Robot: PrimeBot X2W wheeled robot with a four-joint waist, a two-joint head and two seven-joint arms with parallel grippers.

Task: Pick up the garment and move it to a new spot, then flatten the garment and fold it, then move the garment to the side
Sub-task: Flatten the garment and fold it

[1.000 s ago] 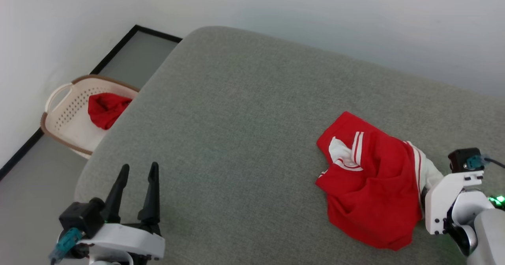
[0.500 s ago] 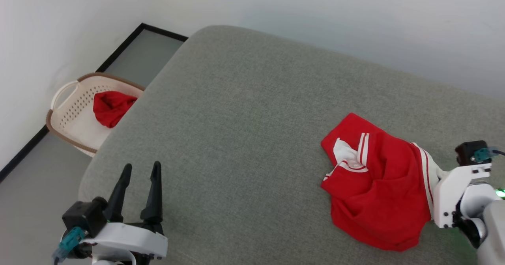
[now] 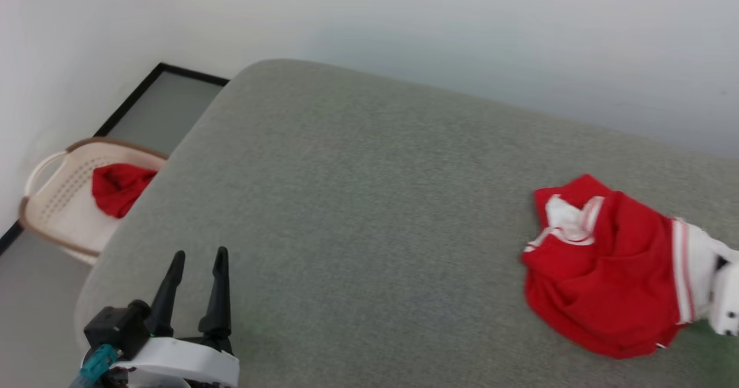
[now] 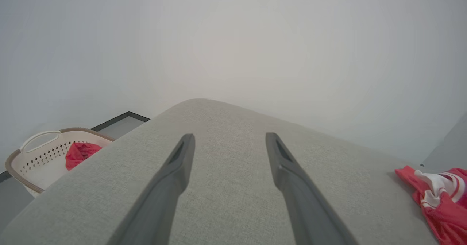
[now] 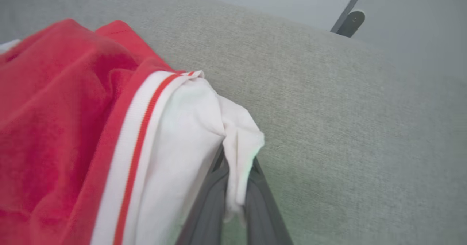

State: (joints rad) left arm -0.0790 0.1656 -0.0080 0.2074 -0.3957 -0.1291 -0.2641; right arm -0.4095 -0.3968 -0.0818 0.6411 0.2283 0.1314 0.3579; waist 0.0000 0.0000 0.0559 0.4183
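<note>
— Grey cushion point(image 3: 358, 203) against a pale wall. What's on it?
— The jersey point(image 3: 600, 284), crumpled near its right end.
— The grippers?
— The right gripper point(image 5: 236, 175) pinches the white sleeve point(image 5: 189, 135) tight. The left gripper point(image 3: 200, 254) hovers spread wide, empty, well apart.

A plain home-like room, seemingly a bedroom or laundry corner: a broad grey upholstered cushion point(image 3: 346, 203), a cream perforated laundry basket point(image 3: 55, 206) holding a red cloth point(image 3: 118, 186) on a grey floor point(image 3: 164, 108), bare white walls point(image 3: 404, 24), black skirting point(image 3: 130, 98).
</note>
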